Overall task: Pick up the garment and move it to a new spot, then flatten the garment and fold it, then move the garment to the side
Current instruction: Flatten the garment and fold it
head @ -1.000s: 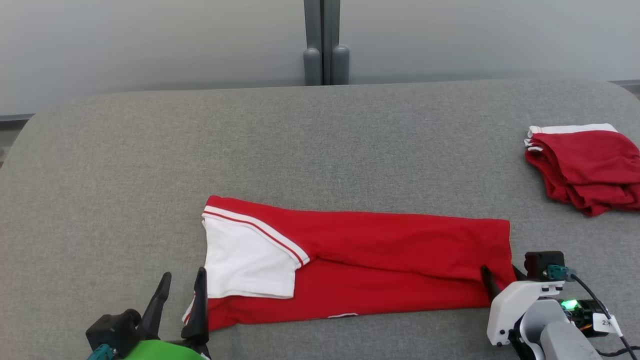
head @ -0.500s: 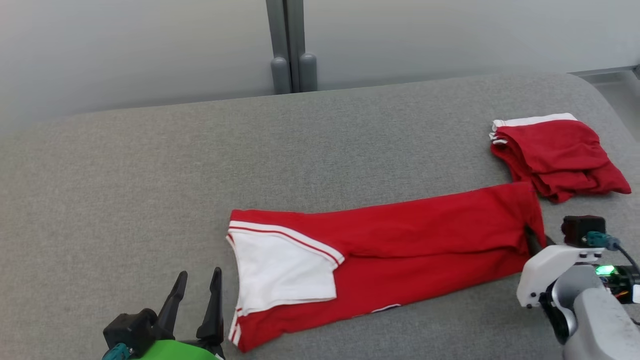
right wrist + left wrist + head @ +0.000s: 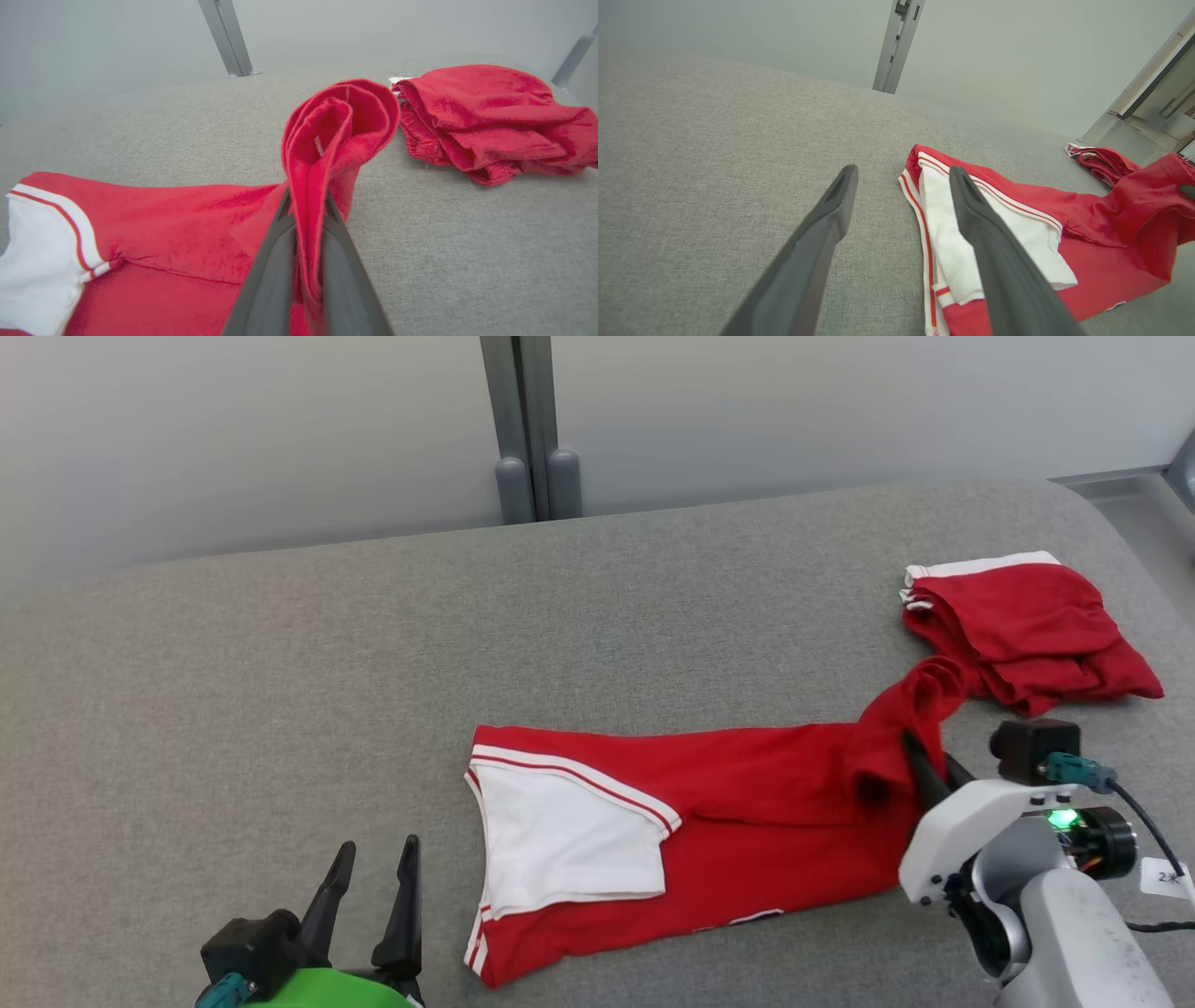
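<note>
With the right gripper (image 3: 930, 762) clamped on the lifted right end of the garment (image 3: 756, 821) and the left gripper (image 3: 377, 849) open and empty near its white sleeve (image 3: 560, 840), carry that end low across the garment lying on the grey table (image 3: 280, 709), clear of the folded pile (image 3: 1027, 625).

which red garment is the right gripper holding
The long garment with the white sleeve, its end pinched in the right gripper; the folded pile is not gripped.

A grey cloth-covered bench (image 3: 280, 663) with rounded far corners. A red garment (image 3: 766, 803) with a white sleeve lies flat at lower centre, its right end raised off the cloth. A folded red pile (image 3: 1027, 625) sits at upper right, near that raised end.
</note>
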Tool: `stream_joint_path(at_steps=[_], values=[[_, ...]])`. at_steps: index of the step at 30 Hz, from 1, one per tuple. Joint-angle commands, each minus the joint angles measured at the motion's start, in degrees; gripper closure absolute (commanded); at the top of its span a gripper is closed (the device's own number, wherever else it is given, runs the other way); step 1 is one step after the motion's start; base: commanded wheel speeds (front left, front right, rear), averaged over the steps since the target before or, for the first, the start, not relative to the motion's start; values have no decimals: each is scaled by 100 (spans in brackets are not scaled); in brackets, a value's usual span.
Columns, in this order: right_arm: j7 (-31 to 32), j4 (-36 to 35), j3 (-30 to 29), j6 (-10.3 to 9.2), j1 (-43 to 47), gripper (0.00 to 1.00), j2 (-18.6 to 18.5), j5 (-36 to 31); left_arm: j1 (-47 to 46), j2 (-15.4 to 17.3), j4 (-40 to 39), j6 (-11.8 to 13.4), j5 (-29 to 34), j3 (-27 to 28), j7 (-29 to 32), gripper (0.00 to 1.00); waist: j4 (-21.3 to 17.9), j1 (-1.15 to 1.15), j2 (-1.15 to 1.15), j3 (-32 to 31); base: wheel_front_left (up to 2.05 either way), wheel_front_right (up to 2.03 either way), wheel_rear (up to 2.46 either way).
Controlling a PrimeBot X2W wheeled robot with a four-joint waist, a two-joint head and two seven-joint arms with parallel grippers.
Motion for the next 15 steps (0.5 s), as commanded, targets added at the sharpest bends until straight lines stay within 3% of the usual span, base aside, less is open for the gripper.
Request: stream_joint_path(at_steps=[1,8,15], values=[[42,-123,165,-9,90,100,29,121,-59,-2,20,-24,32,20,-16,0,90,0,0,-50,0,0,0],[56,-493,1346,-9,-14,100,85,1067,-73,-32,56,-52,43,28,-16,0,335,0,0,-133,0,0,0],[-183,-203,2595,-8,-407,100,78,2070,-146,-79,126,-84,50,-60,-15,0,653,0,0,-128,0,0,0]])
